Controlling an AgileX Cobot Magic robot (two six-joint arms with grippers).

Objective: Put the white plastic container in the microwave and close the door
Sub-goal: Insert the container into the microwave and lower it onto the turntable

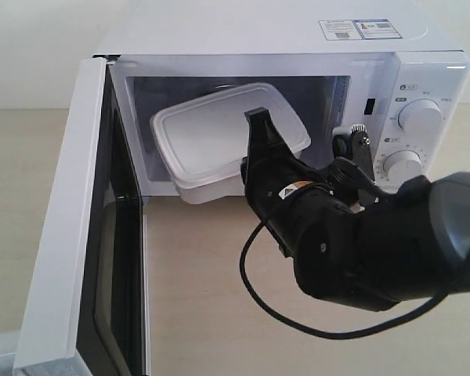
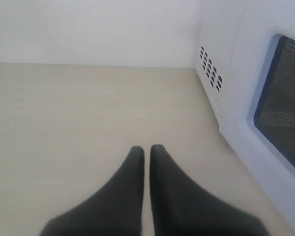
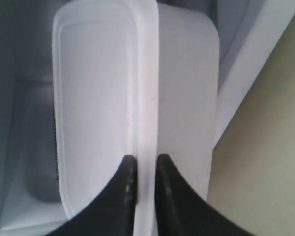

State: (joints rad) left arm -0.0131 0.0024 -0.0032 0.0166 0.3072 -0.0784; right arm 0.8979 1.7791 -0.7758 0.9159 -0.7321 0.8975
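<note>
The white plastic container [image 1: 211, 133] hangs tilted, partly inside the opening of the microwave [image 1: 258, 31], its lid facing up and outward. My right gripper [image 1: 256, 125] is shut on the container's lip; the right wrist view shows the container [image 3: 98, 98] edge-on, with the gripper [image 3: 143, 162] pinching the rim between its fingers. The door [image 1: 63, 235] stands wide open, swung out to the left. My left gripper [image 2: 146, 150] is shut and empty above the bare table, next to the door's dark mesh window [image 2: 285, 98]. It is out of the exterior view.
Two round knobs [image 1: 420, 117] [image 1: 401, 164] sit on the control panel at the cavity's right. A black cable [image 1: 251, 290] loops under my right arm over the beige table [image 1: 196, 282]. Vent holes [image 2: 209, 69] mark the microwave's side wall.
</note>
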